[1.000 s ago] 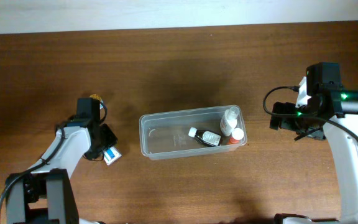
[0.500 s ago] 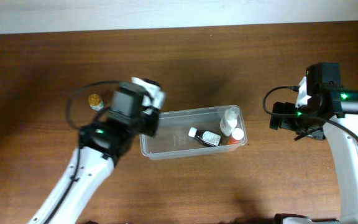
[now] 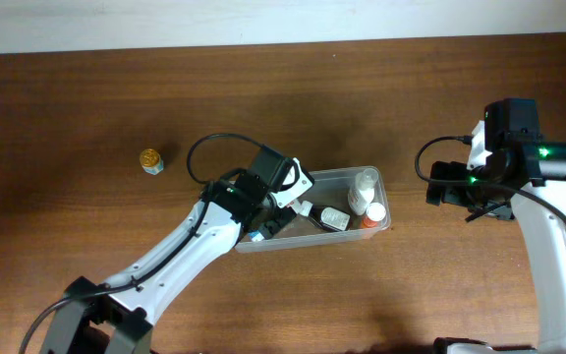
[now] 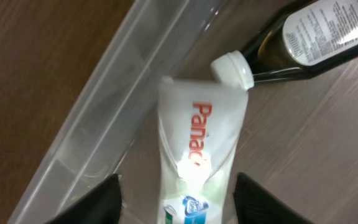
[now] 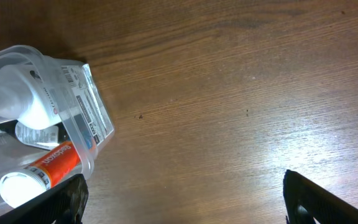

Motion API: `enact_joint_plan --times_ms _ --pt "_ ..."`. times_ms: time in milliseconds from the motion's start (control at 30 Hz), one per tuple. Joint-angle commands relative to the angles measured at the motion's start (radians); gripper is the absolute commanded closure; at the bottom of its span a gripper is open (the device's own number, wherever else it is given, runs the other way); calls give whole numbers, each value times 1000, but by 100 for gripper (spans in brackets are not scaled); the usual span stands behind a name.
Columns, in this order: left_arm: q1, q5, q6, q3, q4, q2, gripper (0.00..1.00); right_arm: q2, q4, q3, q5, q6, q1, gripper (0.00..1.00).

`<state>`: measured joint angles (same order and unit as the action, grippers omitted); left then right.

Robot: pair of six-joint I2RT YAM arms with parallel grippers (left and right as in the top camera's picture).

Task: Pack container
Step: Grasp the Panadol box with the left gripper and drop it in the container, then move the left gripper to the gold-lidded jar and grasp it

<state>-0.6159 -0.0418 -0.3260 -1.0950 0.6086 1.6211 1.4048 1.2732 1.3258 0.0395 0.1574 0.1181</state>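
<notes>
The clear plastic container [image 3: 334, 175] sits mid-table. In it are a dark bottle [image 3: 328, 217], a white bottle [image 3: 364, 189] and an orange tube [image 3: 372, 215]. My left gripper [image 3: 271, 222] reaches over the container's left end. In the left wrist view its fingers [image 4: 178, 202] are spread on either side of a white box with red lettering [image 4: 201, 143]. The box lies inside by the container wall [image 4: 98, 106], with a gap at the left finger and its end by the dark bottle's cap. My right gripper [image 3: 447, 189] is open and empty, right of the container [image 5: 95, 134].
A small yellow-capped jar [image 3: 150, 159] stands on the brown wooden table far left of the container. The right wrist view shows the white bottle [image 5: 23, 99] and the orange tube [image 5: 48, 165] through the container's corner, with bare wood [image 5: 229, 93] beyond.
My left arm picked the white box off the table at the left, carried it right and brought it down into the container's left end. The right arm has not moved.
</notes>
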Motion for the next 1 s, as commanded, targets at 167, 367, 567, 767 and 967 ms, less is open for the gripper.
enact_joint_plan --times_ms 167,367,567,767,967 --pt "106 -158 60 -117 23 -218 1 3 2 0 5 -11 7 8" --pt "419 -73 229 -143 -6 -227 1 3 2 0 6 -11 7 8" --pt "621 -22 298 -295 56 -47 6 3 2 0 6 -11 7 8" --pt "681 -16 342 -340 53 198 1 3 2 0 6 -11 7 8" --pt "689 21 341 -340 35 339 1 3 2 0 6 -11 7 8"
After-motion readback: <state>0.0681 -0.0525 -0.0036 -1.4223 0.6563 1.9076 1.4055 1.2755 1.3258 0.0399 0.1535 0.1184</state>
